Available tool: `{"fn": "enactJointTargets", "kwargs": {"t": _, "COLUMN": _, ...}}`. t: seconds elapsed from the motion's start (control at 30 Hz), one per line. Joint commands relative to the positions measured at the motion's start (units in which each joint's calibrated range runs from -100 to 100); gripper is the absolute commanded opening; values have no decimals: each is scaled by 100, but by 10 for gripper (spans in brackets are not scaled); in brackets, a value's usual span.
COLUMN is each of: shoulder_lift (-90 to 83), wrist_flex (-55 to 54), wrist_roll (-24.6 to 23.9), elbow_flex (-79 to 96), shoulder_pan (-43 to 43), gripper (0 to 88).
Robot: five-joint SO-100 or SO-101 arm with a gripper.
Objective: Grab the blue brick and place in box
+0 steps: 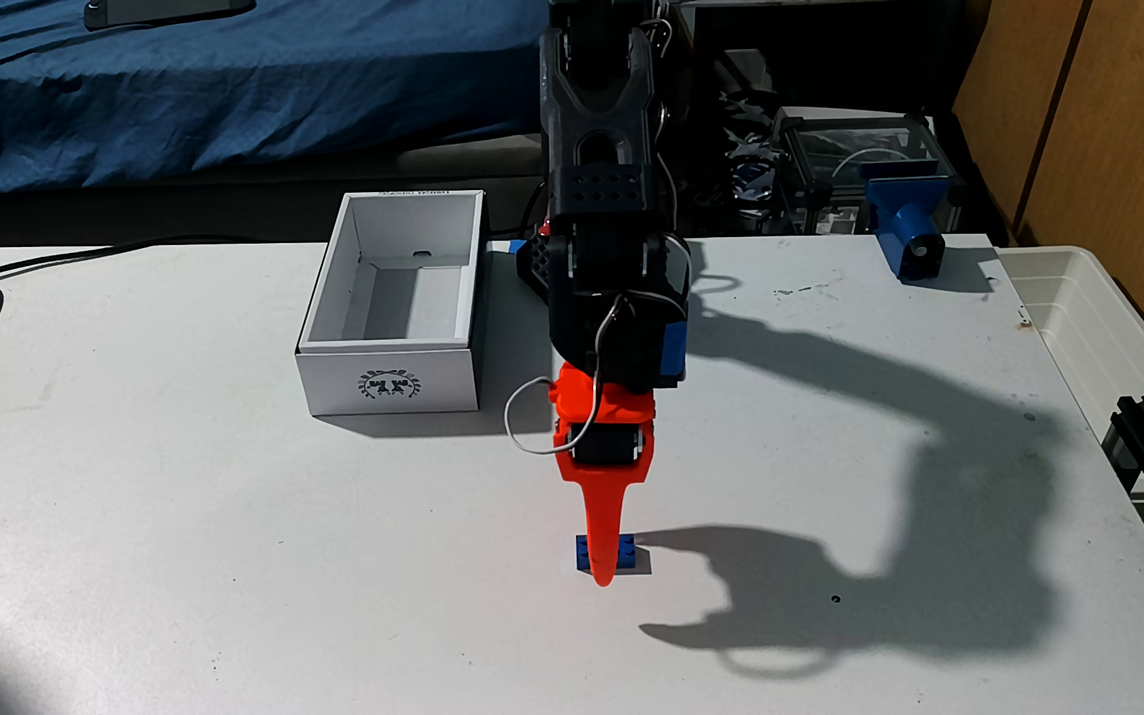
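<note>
Orange gripper lowered over blue brick on table, jaws part open, white box positioned well apart.

One blue brick, one white box, one blue clamp, one translucent bin, one table.
</note>
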Motion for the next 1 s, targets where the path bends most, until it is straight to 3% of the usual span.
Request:
{"fn": "enactJointTargets", "kwargs": {"t": 0.0, "shoulder_lift": -19, "wrist_flex": -18, "wrist_roll": 34, "elbow_flex": 83, "shoulder_pan": 42, "gripper": 274}}
{"fn": "enactJointTargets", "kwargs": {"t": 0.97, "shoulder_lift": 564, "wrist_flex": 33, "wrist_roll": -29, "elbow_flex": -378, "shoulder_pan": 131, "gripper": 266}}
